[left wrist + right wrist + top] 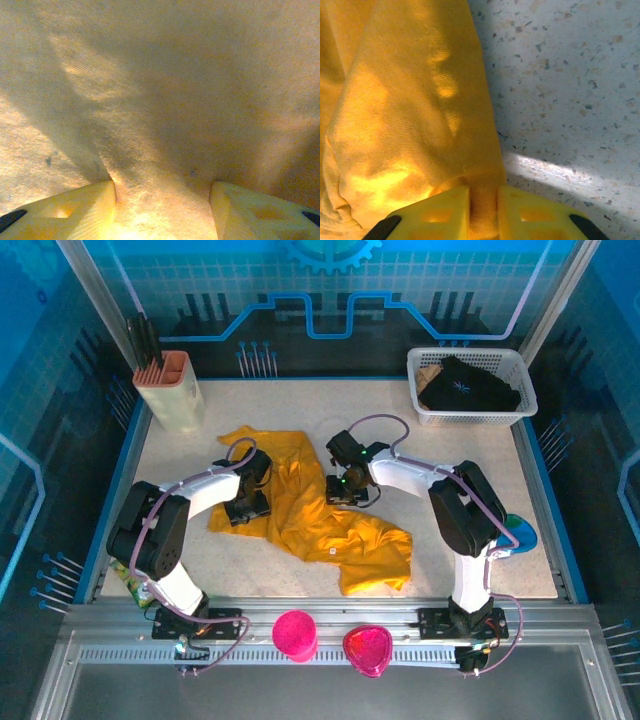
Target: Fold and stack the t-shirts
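Note:
An orange-yellow t-shirt [310,525] lies crumpled in the middle of the table. My left gripper [248,502] is down on its left edge. In the left wrist view the fabric [165,90] fills the frame, and the left gripper [162,187] has its fingers set apart with cloth spanning the gap. My right gripper [345,490] sits at the shirt's right edge. From the right wrist, the gripper [484,195] is closing on a narrow fold of the t-shirt [405,125], right where the hem meets the speckled table [560,75].
A white basket [425,365] with dark clothing stands at the back right. A tan holder [168,390] with dark tools is at the back left. Two pink items [294,634] [367,648] rest on the front rail. A blue object [520,533] is by the right arm.

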Controlling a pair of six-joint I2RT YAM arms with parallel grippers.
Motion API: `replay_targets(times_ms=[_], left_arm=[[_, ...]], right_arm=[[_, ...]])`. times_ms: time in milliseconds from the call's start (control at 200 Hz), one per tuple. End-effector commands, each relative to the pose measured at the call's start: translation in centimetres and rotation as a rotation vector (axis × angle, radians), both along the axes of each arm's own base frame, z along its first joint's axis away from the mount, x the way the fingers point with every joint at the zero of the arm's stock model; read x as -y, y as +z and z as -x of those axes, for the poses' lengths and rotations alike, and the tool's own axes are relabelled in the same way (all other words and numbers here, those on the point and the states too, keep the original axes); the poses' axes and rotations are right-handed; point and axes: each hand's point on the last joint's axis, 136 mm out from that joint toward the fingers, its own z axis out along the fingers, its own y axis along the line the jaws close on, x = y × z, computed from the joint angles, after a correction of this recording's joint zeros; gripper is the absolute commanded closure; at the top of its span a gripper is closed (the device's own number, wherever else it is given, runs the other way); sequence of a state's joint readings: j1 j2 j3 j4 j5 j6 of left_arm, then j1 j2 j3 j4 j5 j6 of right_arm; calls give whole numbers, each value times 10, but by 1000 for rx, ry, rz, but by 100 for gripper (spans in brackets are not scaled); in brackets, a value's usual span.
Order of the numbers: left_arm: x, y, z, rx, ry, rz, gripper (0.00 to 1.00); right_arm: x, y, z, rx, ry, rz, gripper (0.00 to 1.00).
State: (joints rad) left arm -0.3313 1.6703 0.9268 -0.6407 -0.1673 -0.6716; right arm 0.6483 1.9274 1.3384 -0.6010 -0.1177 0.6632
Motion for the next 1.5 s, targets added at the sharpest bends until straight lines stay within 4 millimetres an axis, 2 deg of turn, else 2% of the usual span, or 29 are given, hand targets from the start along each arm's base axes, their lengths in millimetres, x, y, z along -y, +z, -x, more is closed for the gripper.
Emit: replay_targets(times_ms=[0,235,420,575,851,1001,1111,1181,1331,1381,1401,1496], left_arm=[[4,-12,6,-48,-28,5,46],[4,-12,7,-48,-29,4,46],[4,-12,8,-51,-31,5,46],[4,-13,9,-52,-30,2,46],[3,-17,11,-58,-28,3,46],[4,-18,11,-62,-29,3,46],[4,-18,11,-63,-28,5,46],[4,-20,12,-67,-28,7,46],[5,-24,12,-80,-27,10,46],[6,-25,12,-83,-28,10,46],[6,-25,12,-85,-28,9,47],[6,-23,12,-84,-32,8,47]], right_arm=[[-2,-10,10,-38,7,7,85],[3,2,4,1,5,38,100],[17,23,-12,85,21,130,100],[34,48,-36,178,27,218,100],[74,89,-92,350,34,407,100],[100,109,-142,447,21,512,100],[111,125,-179,504,34,601,100],[114,134,-196,524,37,640,100],[118,135,-217,538,27,659,100],[119,143,-225,566,17,647,100],[118,131,-230,557,26,652,100],[121,133,-252,610,29,675,100]])
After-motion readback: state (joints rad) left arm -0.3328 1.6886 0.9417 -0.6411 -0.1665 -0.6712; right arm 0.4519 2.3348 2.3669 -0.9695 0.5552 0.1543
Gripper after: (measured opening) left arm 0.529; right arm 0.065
